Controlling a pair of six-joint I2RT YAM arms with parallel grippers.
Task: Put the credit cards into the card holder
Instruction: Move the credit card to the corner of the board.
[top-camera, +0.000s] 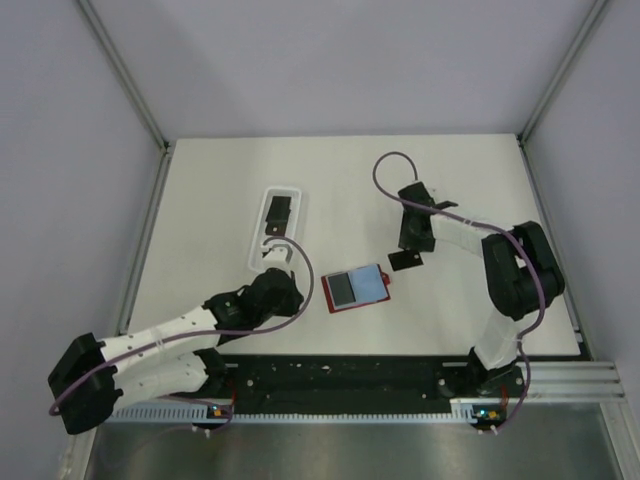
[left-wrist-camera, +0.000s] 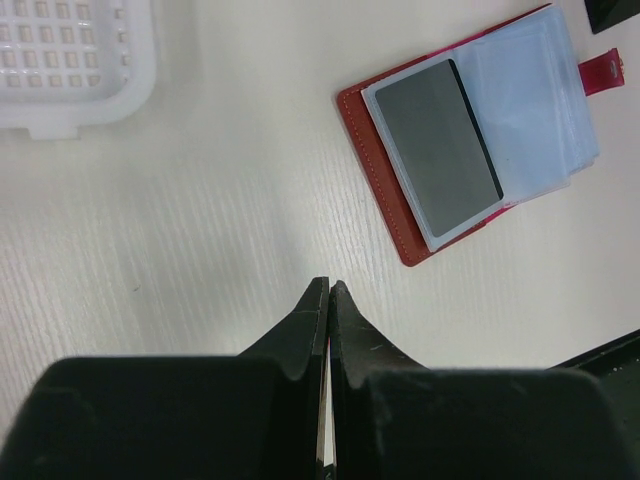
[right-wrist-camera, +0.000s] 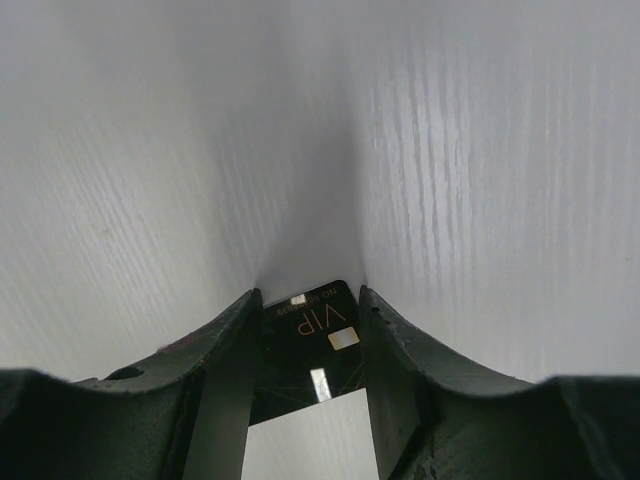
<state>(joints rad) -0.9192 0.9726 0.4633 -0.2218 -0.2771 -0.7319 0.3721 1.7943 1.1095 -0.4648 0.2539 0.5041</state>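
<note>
The red card holder (top-camera: 356, 288) lies open on the table, pale blue-grey inside up, with one dark credit card (left-wrist-camera: 437, 145) in its left sleeve. A second black credit card (top-camera: 405, 260), marked VIP (right-wrist-camera: 310, 335), lies just right of the holder. My right gripper (top-camera: 408, 250) points down with its left finger over the card's face and its right finger by the card's right edge. A third black card (top-camera: 278, 212) lies in the white tray. My left gripper (top-camera: 288, 280) rests shut and empty left of the holder, its tips (left-wrist-camera: 328, 285) together above bare table.
The white oblong plastic tray (top-camera: 252, 235) stands behind the left gripper and shows at the top left (left-wrist-camera: 70, 60) of the left wrist view. The holder's red closure tab (left-wrist-camera: 600, 72) points toward the right arm. Grey walls enclose the table.
</note>
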